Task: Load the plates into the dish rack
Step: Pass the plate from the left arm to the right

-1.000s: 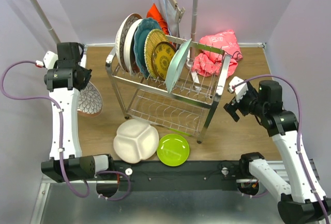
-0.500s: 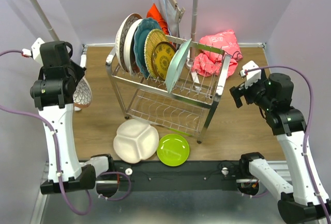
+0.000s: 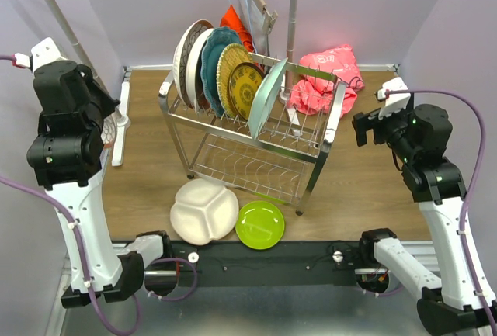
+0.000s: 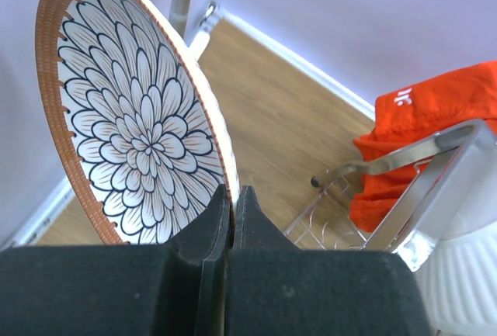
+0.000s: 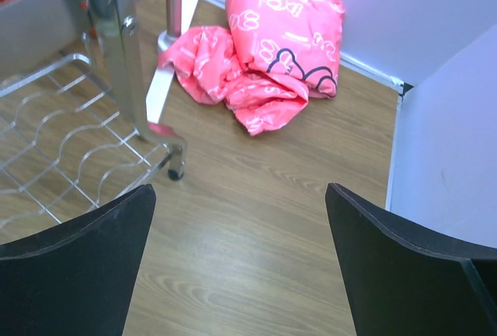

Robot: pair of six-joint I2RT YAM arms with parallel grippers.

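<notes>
— Moved, top view?
— Left arm (image 3: 66, 150) raised; floral plate (image 3: 114, 128) lifted off bench (image 3: 373, 188) at left edge. Dish rack (image 3: 332, 122) mid-bench.
— Wrist views?
— Left hand (image 4: 231, 196) pinching plate rim; right hand (image 5: 239, 192) spread, empty. Step: carrying. Next, likely: align upright with a free slot.

Left arm (image 3: 84, 212): glossy white moulded links set between bulky black joint housings (image 3: 66, 146), with a white cap (image 3: 45, 49) at the wrist end.
Right arm (image 3: 439, 219): same build, white links, black joints, white wrist cap.
Purple cable (image 3: 443, 94): one per arm, looping wide of the links.
Black base blocks (image 3: 379, 241): one under each arm.
Left hand (image 4: 231, 196): two matte black fingers (image 4: 250, 223), blocky, faintly grainy.
Right hand (image 5: 239, 196): two broad black fingers (image 5: 70, 254), smooth, with rounded edges.
</notes>
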